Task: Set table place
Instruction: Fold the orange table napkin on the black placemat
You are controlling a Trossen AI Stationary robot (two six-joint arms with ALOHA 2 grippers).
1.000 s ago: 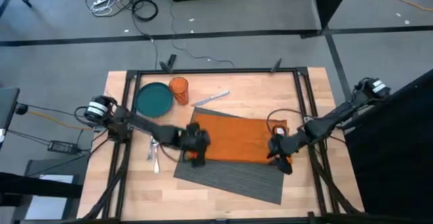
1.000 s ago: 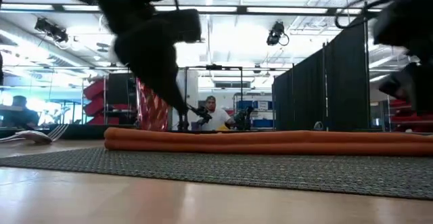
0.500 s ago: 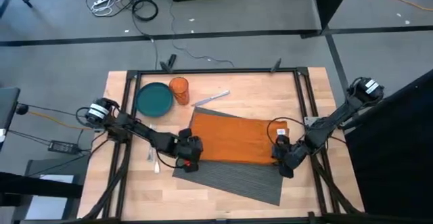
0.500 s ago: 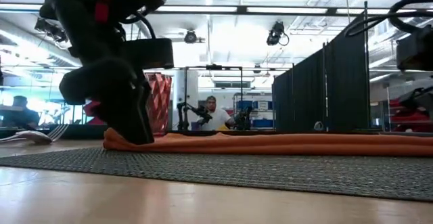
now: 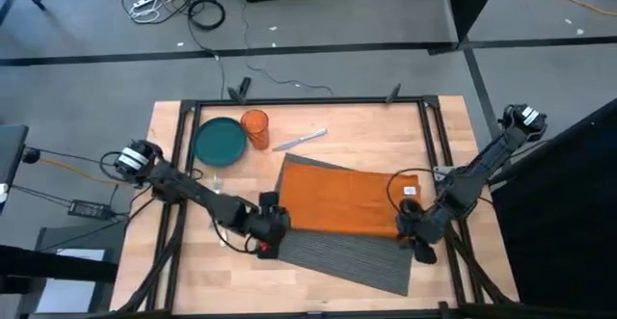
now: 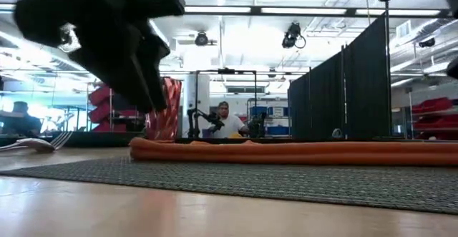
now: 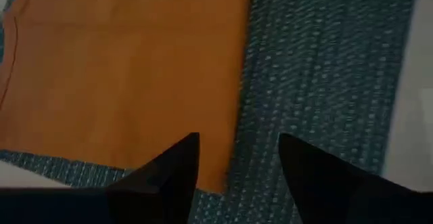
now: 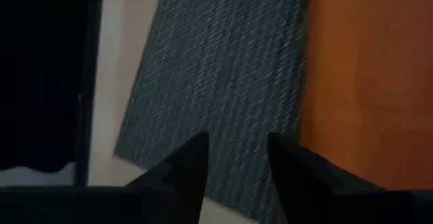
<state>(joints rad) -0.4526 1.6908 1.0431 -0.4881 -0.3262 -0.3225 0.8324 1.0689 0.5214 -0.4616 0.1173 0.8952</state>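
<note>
In the overhead picture a dark grey placemat (image 5: 339, 253) lies slanted in the lower middle of the wooden table (image 5: 318, 126), with an orange napkin (image 5: 337, 199) covering its upper part. The left gripper (image 5: 269, 234) hovers at the mat's left end, fingers spread and empty; the right gripper (image 5: 416, 234) sits at its right end, fingers likewise parted

No writing, label, brand, number or sign can be read anywhere in these views, neither on the things upon the worktop nor in the room behind.
</note>
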